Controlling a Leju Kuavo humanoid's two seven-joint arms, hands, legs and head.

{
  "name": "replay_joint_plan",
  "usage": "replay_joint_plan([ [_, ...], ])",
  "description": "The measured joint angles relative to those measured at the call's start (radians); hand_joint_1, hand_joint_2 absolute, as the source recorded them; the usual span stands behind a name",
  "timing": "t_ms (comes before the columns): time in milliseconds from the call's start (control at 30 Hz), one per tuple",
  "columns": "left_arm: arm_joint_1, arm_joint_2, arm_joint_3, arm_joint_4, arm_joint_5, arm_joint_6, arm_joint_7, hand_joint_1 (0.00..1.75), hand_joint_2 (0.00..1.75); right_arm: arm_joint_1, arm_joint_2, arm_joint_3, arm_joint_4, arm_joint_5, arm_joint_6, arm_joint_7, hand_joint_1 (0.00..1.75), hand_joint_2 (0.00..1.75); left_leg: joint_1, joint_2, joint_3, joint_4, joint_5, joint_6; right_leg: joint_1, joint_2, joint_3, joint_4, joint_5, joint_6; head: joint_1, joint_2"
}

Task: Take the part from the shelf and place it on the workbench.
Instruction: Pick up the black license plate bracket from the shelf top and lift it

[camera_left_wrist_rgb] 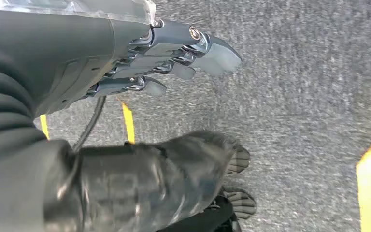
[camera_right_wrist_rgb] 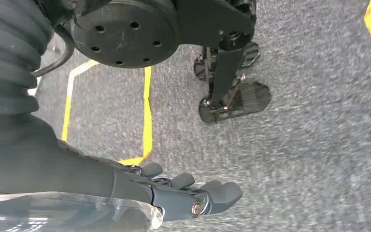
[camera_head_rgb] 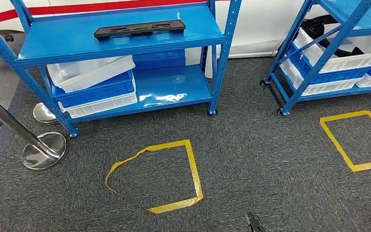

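Observation:
The part [camera_head_rgb: 139,28] is a long flat black piece with cut-outs, lying across the top level of the blue shelf [camera_head_rgb: 121,48] in the head view. My left hand [camera_left_wrist_rgb: 174,60] hangs over grey carpet, its fingers straight and apart, holding nothing. In the right wrist view my right hand [camera_right_wrist_rgb: 188,191] hangs the same way above the carpet, fingers extended and empty. Both hands are far below and short of the shelf.
Blue and white bins [camera_head_rgb: 94,84] are stacked on the shelf's lower level. A second blue rack [camera_head_rgb: 338,48] with bins stands at right. Chrome stanchion bases [camera_head_rgb: 44,150] stand at left. Yellow tape squares [camera_head_rgb: 157,176] mark the carpet in front of each shelf.

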Motion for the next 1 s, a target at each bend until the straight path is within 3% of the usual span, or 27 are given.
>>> replay_joint_plan([
  [133, -0.014, 0.001, 0.0, 0.002, 0.044, 0.019, 0.0, 0.0, 1.75, -0.015, 0.0, 0.01, 0.005, -0.07, -0.046, 0.002, 0.0, 1.75, 0.0, 0.0, 0.0, 0.0, 0.0, 0.0, 0.0, 0.0, 0.0, 0.0, 0.0, 0.0, 0.0, 0.0],
  [233, -0.03, 0.003, 0.0, 0.005, 0.094, 0.046, 0.002, 0.0, 1.75, -0.031, -0.001, 0.019, 0.011, -0.161, -0.084, -0.002, 0.0, 0.44, 0.0, 0.0, 0.0, 0.0, 0.0, 0.0, 0.0, 0.0, 0.0, 0.0, 0.0, 0.0, 0.0, 0.0],
  [267, -0.034, 0.004, 0.0, 0.006, 0.111, 0.055, 0.003, 0.0, 1.31, -0.036, -0.002, 0.02, 0.013, -0.192, -0.093, -0.006, 0.0, 0.0, 0.0, 0.0, 0.0, 0.0, 0.0, 0.0, 0.0, 0.0, 0.0, 0.0, 0.0, 0.0, 0.0, 0.0],
  [367, -0.049, 0.008, 0.0, 0.012, 0.164, 0.081, 0.01, 0.0, 0.0, -0.052, -0.006, 0.026, 0.021, -0.285, -0.118, -0.022, 0.0, 1.31, 0.0, 0.0, 0.0, 0.0, 0.0, 0.0, 0.0, 0.0, 0.0, 0.0, 0.0, 0.0, 0.0, 0.0],
  [400, -0.055, 0.009, 0.0, 0.015, 0.182, 0.087, 0.013, 0.0, 0.0, -0.059, -0.008, 0.03, 0.024, -0.315, -0.125, -0.028, 0.0, 1.75, 0.0, 0.0, 0.0, 0.0, 0.0, 0.0, 0.0, 0.0, 0.0, 0.0, 0.0, 0.0, 0.0, 0.0],
  [533, -0.078, 0.016, 0.0, 0.025, 0.263, 0.1, 0.018, 0.0, 0.0, -0.082, -0.019, 0.047, 0.036, -0.438, -0.151, -0.053, 0.0, 1.75, -0.004, 0.0, 0.0, 0.002, 0.0, 0.001, -0.004, 0.0, 0.001, -0.001, 0.001, 0.002, 0.0, 0.0],
  [667, -0.095, 0.02, 0.0, 0.035, 0.345, 0.101, 0.011, 0.0, 0.0, -0.1, -0.034, 0.061, 0.047, -0.556, -0.157, -0.085, 0.0, 0.0, -0.009, -0.001, 0.0, 0.003, -0.001, 0.004, -0.009, 0.0, 0.0, -0.002, 0.002, 0.005, 0.0, 0.0],
  [767, -0.107, 0.023, 0.0, 0.041, 0.399, 0.097, -0.003, 0.0, 0.0, -0.112, -0.055, 0.07, 0.055, -0.634, -0.141, -0.116, 0.0, 0.0, -0.008, 0.001, 0.002, -0.005, 0.003, 0.012, -0.01, 0.001, 0.001, -0.006, 0.003, 0.013, 0.0, 0.0],
  [833, -0.118, 0.025, 0.0, 0.047, 0.434, 0.089, -0.015, 0.0, 0.0, -0.122, -0.074, 0.076, 0.063, -0.684, -0.123, -0.14, 0.0, 0.87, -0.002, 0.004, 0.011, -0.023, 0.013, 0.023, -0.008, -0.012, -0.008, 0.017, -0.013, 0.02, 0.002, 0.0],
  [900, -0.128, 0.026, 0.0, 0.055, 0.468, 0.083, -0.023, 0.0, 0.0, -0.134, -0.092, 0.084, 0.071, -0.727, -0.103, -0.164, 0.0, 1.75, 0.001, 0.01, 0.018, -0.034, 0.018, 0.029, -0.01, -0.032, -0.054, 0.112, -0.063, 0.026, 0.005, 0.0],
  [967, -0.134, 0.027, 0.0, 0.064, 0.501, 0.084, -0.027, 0.0, 0.0, -0.143, -0.107, 0.094, 0.079, -0.762, -0.08, -0.193, 0.0, 1.75, 0.002, 0.016, 0.02, -0.034, 0.016, 0.029, -0.016, -0.039, -0.12, 0.235, -0.107, 0.033, 0.005, 0.0],
  [1000, -0.136, 0.027, 0.0, 0.068, 0.517, 0.088, -0.028, 0.0, 0.0, -0.146, -0.113, 0.098, 0.082, -0.778, -0.068, -0.21, 0.0, 1.75, 0.003, 0.017, 0.021, -0.034, 0.015, 0.029, -0.019, -0.04, -0.14, 0.267, -0.11, 0.036, 0.005, 0.0],
])
